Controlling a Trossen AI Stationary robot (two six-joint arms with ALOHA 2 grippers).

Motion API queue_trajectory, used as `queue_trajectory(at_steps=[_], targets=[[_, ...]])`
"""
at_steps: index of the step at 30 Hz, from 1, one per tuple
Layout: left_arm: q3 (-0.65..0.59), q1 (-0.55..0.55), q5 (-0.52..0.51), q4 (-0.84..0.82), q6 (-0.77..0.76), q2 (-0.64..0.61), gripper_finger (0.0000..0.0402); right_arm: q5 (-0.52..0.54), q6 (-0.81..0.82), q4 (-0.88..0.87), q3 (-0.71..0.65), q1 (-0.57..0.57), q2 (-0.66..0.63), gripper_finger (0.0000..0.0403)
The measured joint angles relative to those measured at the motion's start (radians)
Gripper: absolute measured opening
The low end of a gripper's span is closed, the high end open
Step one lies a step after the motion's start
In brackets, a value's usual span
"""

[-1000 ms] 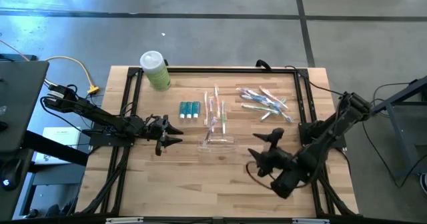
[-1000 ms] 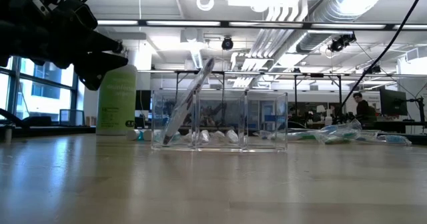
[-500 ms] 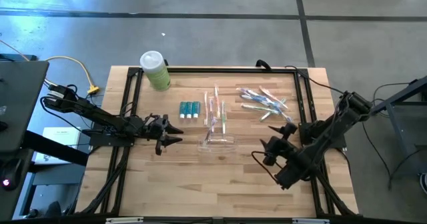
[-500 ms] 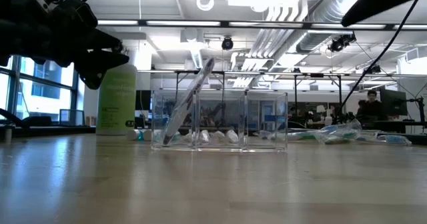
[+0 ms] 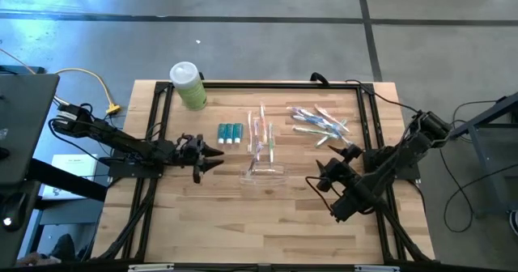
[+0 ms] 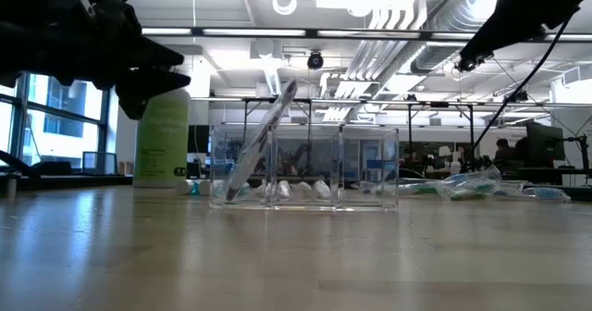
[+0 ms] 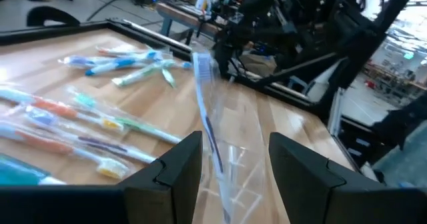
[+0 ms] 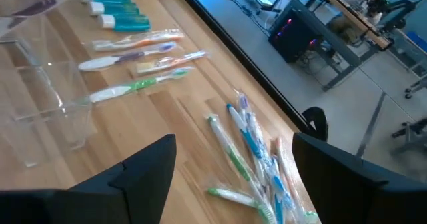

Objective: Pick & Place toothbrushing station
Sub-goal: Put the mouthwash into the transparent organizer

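Hovering over the near right part of the table (image 5: 202, 215), the right gripper (image 5: 326, 177) carries nothing; its wrist view shows two dark fingers (image 8: 137, 174) spread wide with wrapped toothbrushes in view between them. It is high up and well apart from the clear plastic organizer (image 5: 265, 173), on the organizer's right, not touching it.

Risk, as a judgement: the organizer is light and see-through, and already holds one wrapped toothbrush (image 6: 264, 135) leaning steeply in its left compartment. A gripper sweeping low past it could nudge the box or tip that brush out. Depth on clear walls is hard to read, so a drop could land outside a compartment.

Left gripper (image 5: 212, 157): level with the organizer on its left, near but apart, pointing at it. Wrist view shows its fingers (image 7: 170, 174) parted, nothing between them; the leaning brush stands straight ahead.

Farther back, mid-table: three small toothpaste tubes (image 5: 230, 132) side by side, then a loose row of wrapped toothbrushes (image 5: 263, 130) just behind the organizer.

Farther right and back: a heap of blue and green wrapped toothbrushes (image 5: 320, 123). They overlap, so a grab there could lift two at once or slip on the wrapper.

Far left corner: a green bottle (image 5: 188, 86) with a white cap, upright, well apart from both grippers.
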Motion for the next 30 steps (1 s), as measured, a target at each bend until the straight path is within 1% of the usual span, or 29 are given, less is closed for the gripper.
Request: queue_trajectory(at_steps=[2,5,8,10,14,18,20,22,25,30], targets=[[0.022,0.012,-0.019,-0.052,0.000,0.000,0.0170,-0.009,0.000,0.001,0.000,-0.007,0.000,0.0291],[0.080,0.029,-0.044,-0.190,0.000,0.000,0.0170,-0.011,0.000,0.002,0.000,-0.010,0.000,0.0291],[0.153,0.040,-0.052,-0.341,-0.004,0.000,0.0170,-0.013,0.000,0.002,0.000,-0.009,0.000,0.0291],[0.195,0.042,-0.051,-0.394,0.001,0.000,0.0170,-0.013,0.000,0.002,0.000,-0.009,0.000,0.0291],[0.247,0.025,-0.060,-0.401,0.054,0.000,0.0170,-0.013,0.000,0.004,0.000,-0.009,0.000,0.0291],[0.258,0.001,-0.126,-0.405,0.083,0.000,0.0171,-0.013,-0.001,0.005,0.000,-0.009,0.000,0.0291],[0.258,-0.007,-0.178,-0.418,0.083,0.000,0.0176,-0.014,-0.001,0.005,0.000,-0.009,0.000,0.0291],[0.258,-0.013,-0.225,-0.434,0.070,0.000,0.0185,-0.014,-0.002,0.005,0.000,-0.009,0.000,0.0291],[0.258,-0.016,-0.265,-0.435,0.056,0.000,0.0205,-0.014,-0.003,0.005,0.000,-0.009,0.000,0.0291],[0.258,-0.016,-0.272,-0.434,0.055,0.000,0.0240,-0.013,-0.003,0.005,0.000,-0.009,0.000,0.0291]])
